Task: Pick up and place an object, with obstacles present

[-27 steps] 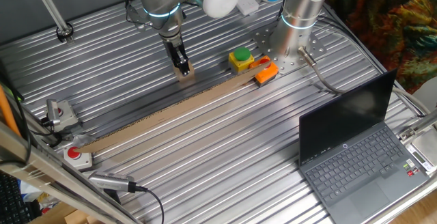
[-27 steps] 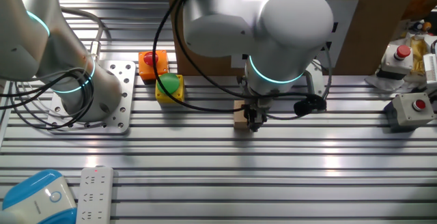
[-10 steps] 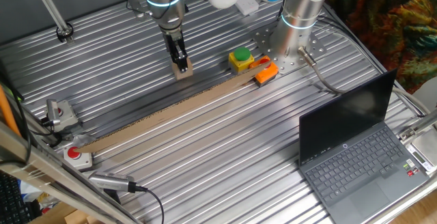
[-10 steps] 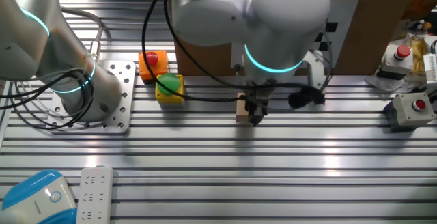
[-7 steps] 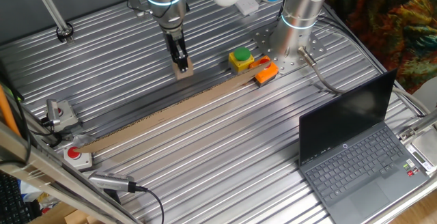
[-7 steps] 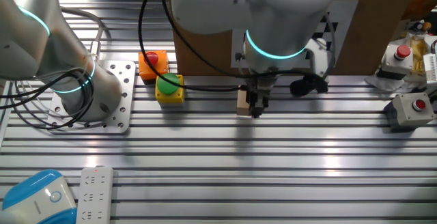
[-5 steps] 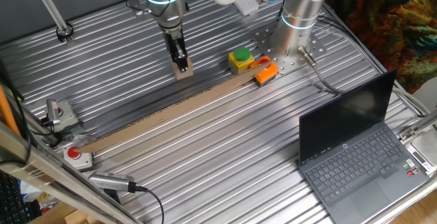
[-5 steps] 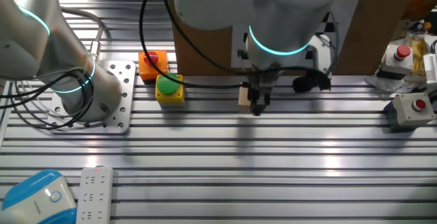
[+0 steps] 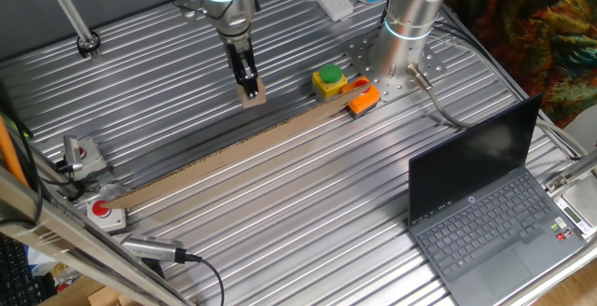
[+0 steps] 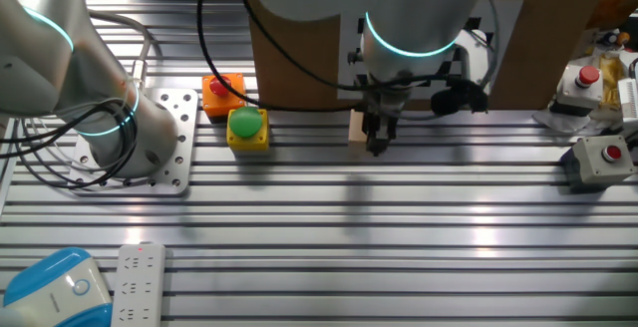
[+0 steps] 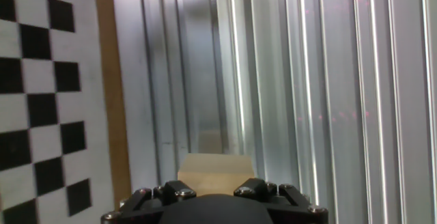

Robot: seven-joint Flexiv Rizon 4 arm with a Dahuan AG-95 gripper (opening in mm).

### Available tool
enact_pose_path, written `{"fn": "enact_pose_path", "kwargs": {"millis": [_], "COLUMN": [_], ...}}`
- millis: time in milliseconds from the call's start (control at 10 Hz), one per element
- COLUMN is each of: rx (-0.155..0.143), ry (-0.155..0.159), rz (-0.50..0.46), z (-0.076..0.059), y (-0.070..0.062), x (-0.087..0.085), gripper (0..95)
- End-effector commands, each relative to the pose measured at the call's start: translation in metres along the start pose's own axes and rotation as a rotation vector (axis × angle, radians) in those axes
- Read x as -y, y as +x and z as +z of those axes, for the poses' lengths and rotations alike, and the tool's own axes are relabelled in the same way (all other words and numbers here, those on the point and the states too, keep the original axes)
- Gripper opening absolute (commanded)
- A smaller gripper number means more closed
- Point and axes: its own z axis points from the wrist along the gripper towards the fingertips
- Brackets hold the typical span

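The work surface is a ribbed aluminium table (image 9: pixel 280 185) of long parallel slats that catch bright streaks of light. A long tan-brown cardboard sheet stands upright diagonally across it, running from the near left up toward the far right, where its end meets a small orange piece (image 9: pixel 364 99). Just beside that piece stands a yellow box with a green button (image 9: pixel 327 80), close to the drilled metal base plate (image 9: pixel 392 63) of a second arm's grey column.

The two-finger gripper (image 9: pixel 249 89) points straight down on the far side of the sheet, its black fingers closed on a small tan-brown cube-like block (image 9: pixel 253 94). In the other fixed view the block (image 10: pixel 357 127) appears lifted above the slats, with a faint shadow on the table nearer the camera; it is well apart from the sheet. In the hand view the block (image 11: pixel 215 173) sits directly below the camera, above the blurred slats, with a checkerboard panel (image 11: pixel 41 94) along the left edge.

Around the edges: an open dark laptop (image 9: pixel 485 213) at the near right, a red push-button (image 9: pixel 101 211) on a grey box at the near left (another grey unit sits just beyond it), and a white power strip (image 10: pixel 138 285) behind the arm.
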Motion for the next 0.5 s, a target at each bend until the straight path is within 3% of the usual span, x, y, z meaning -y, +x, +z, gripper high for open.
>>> {"fn": "enact_pose_path", "kwargs": {"millis": [100, 500], "rx": [-0.003, -0.005], "ry": [0.004, -0.001], "rz": [0.004, 0.01], "z": [-0.009, -0.021], "y": [-0.001, -0.003], "x": [-0.005, -0.012], "gripper": [0.0, 0.0]}}
